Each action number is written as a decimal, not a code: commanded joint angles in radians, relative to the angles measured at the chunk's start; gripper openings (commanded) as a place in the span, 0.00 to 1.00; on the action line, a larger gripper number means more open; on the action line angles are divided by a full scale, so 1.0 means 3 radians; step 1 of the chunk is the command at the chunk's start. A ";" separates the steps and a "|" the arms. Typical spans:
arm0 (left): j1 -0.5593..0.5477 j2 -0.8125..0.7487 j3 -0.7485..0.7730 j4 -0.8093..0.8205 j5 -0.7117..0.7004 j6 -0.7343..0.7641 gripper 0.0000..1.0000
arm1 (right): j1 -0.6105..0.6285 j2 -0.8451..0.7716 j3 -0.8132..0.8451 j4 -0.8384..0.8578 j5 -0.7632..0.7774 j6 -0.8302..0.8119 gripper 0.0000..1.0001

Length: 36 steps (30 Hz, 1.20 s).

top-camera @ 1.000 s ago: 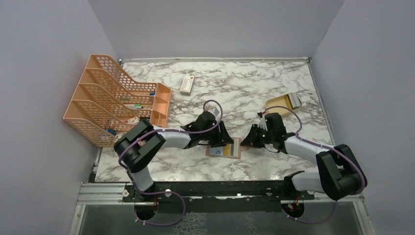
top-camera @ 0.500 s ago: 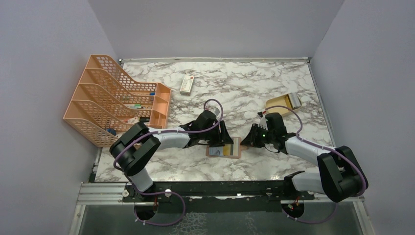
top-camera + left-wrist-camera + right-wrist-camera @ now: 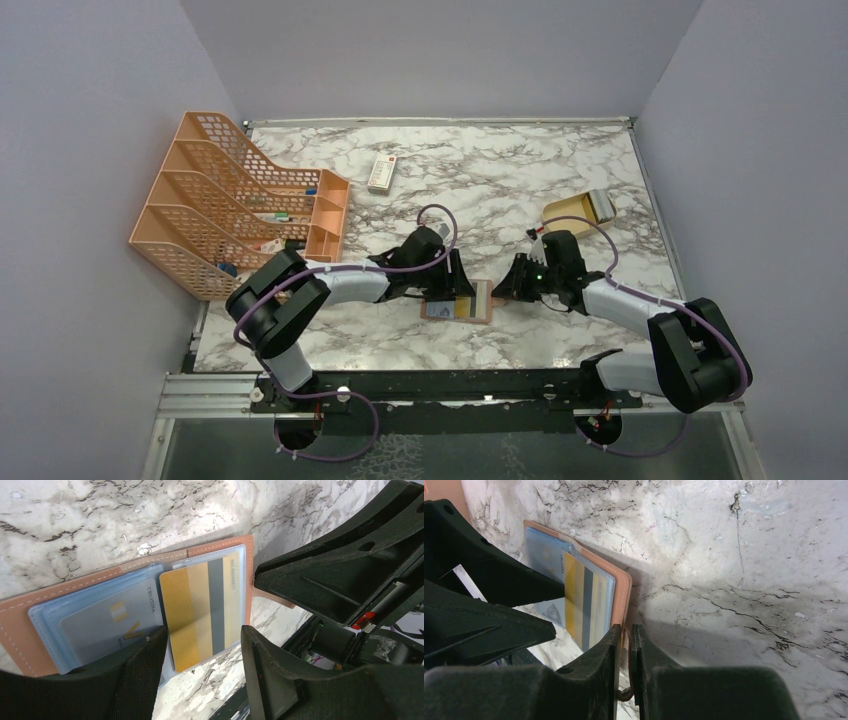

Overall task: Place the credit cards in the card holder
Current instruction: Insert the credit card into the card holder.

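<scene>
Marble counter (image 3: pixel 560 170), card holder (image 3: pixel 480 303) open toward 6 o'clock, credit cards (image 3: pixel 110 625) sleeved.
Right gripper (image 3: pixel 625 630) jaws pinch its tab (image 3: pixel 625 639); left gripper (image 3: pixel 200 635) jaws spread astride the gold card (image 3: pixel 200 605): stay low, shift slightly right.

Closed in on the left, far and right by plain, pale grey-violet walls (image 3: pixel 440 50). Floored within by a table (image 3: pixel 480 170) in white marble pattern, veined grey and brown. Trimmed along the far and right sides with a thin metal strip (image 3: pixel 440 121). Fronted at the near edge by a silver rail (image 3: pixel 205 396) and a black bar (image 3: pixel 450 385). Lit evenly, with only soft shadows. Furnished at far left with an orange mesh rack (image 3: pixel 215 190), just beside the left wall.
</scene>
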 commanded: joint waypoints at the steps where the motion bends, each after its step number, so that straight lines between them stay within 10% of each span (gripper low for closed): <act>1: -0.0014 0.0091 0.0048 0.0045 0.0039 0.0009 0.59 | 0.0017 -0.0025 -0.0028 0.0084 -0.0002 0.0015 0.13; 29: -0.0154 0.0135 0.0170 0.0198 0.0144 -0.0211 0.58 | 0.0016 -0.0040 -0.0121 0.0191 0.0061 0.0134 0.11; 36: -0.0117 -0.0092 0.0284 -0.0227 -0.0028 -0.0009 0.60 | 0.0017 -0.0220 0.0083 -0.0224 0.0278 -0.0035 0.26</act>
